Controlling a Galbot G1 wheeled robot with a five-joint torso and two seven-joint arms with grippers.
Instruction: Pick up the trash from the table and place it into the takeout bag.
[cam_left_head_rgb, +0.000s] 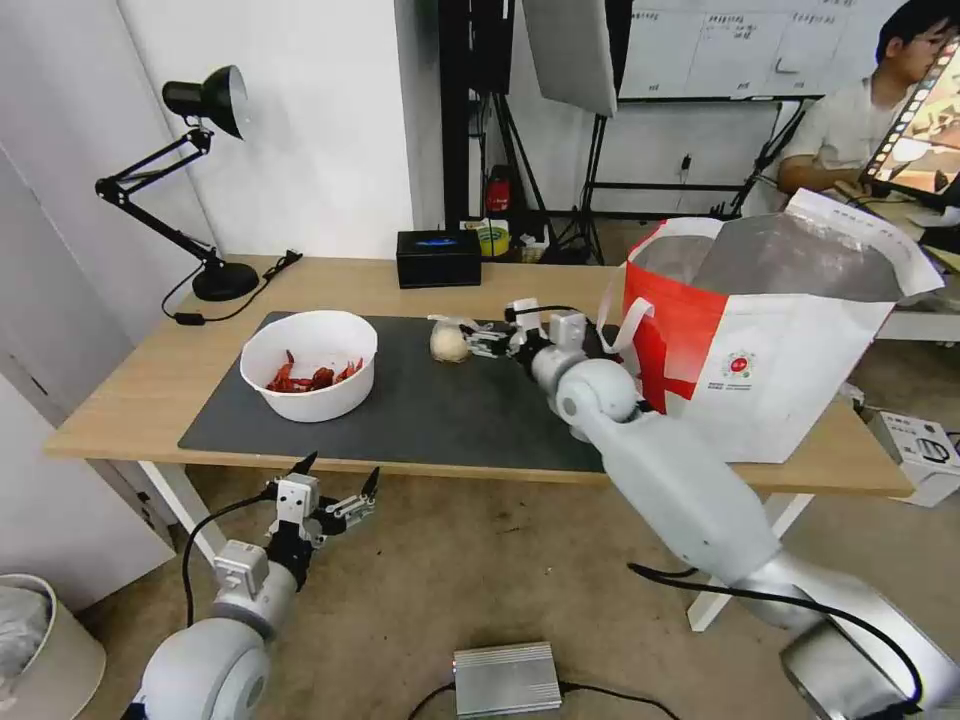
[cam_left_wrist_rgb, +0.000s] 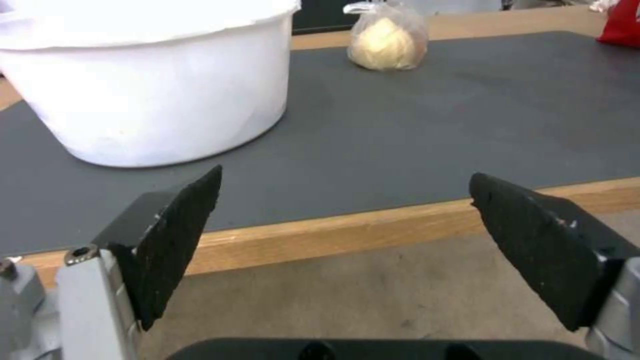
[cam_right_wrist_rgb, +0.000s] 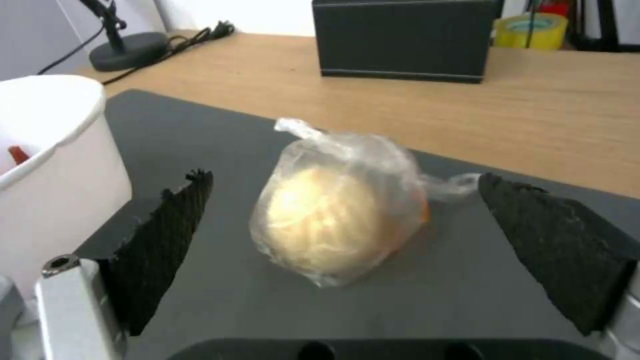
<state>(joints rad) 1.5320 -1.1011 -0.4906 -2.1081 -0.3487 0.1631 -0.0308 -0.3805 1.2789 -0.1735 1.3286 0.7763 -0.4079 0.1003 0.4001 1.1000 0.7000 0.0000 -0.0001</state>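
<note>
Right gripper sits low over the dark grey mat, fingers spread wide on either side of the small knotted bag, not touching it; white bowl stands on the mat's left part; takeout bag stands off the mat's right edge; left gripper hangs released below the mat's front edge.

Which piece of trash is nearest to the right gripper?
The knotted clear bag, between the open right gripper fingers; the white bowl sits farther left.
</note>
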